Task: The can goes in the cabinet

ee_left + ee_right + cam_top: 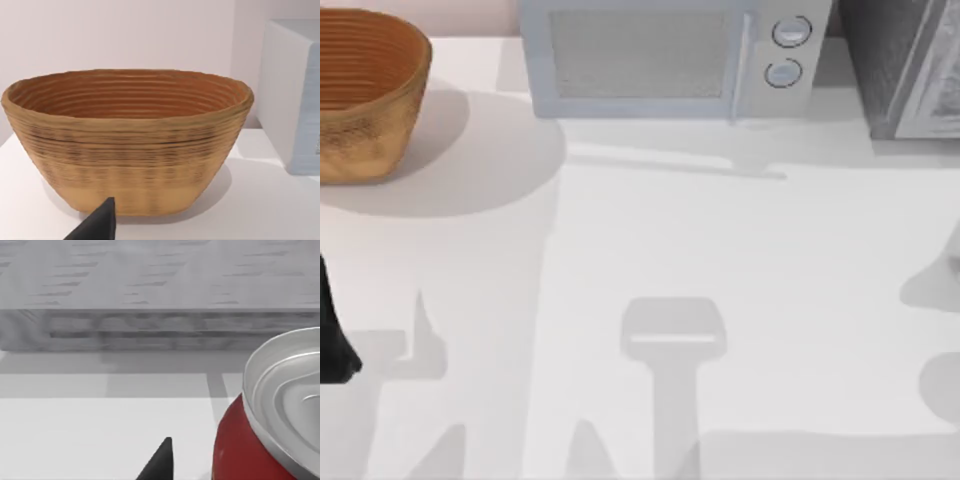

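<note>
The can point(260, 440) is seen in the right wrist view, red with a silver top, standing upright on the tabletop point(100, 415). It sits just beside the right claw point(160, 460), off to one side of its dark fingertip. The can is not being touched. It cannot be told if this claw is released or clenched.

The cabinet point(150, 325) lies straight ahead of the right claw, past the can, with a bare strip of tabletop in between. In the top view the cabinet point(905, 65) is at the far right, next to the microwave point(670, 60).

So the right arm is judged much the nearer one for this job.

The left claw point(97, 225) is parked well apart, pointed at the basket point(127, 145). Its state cannot be told either.
</note>
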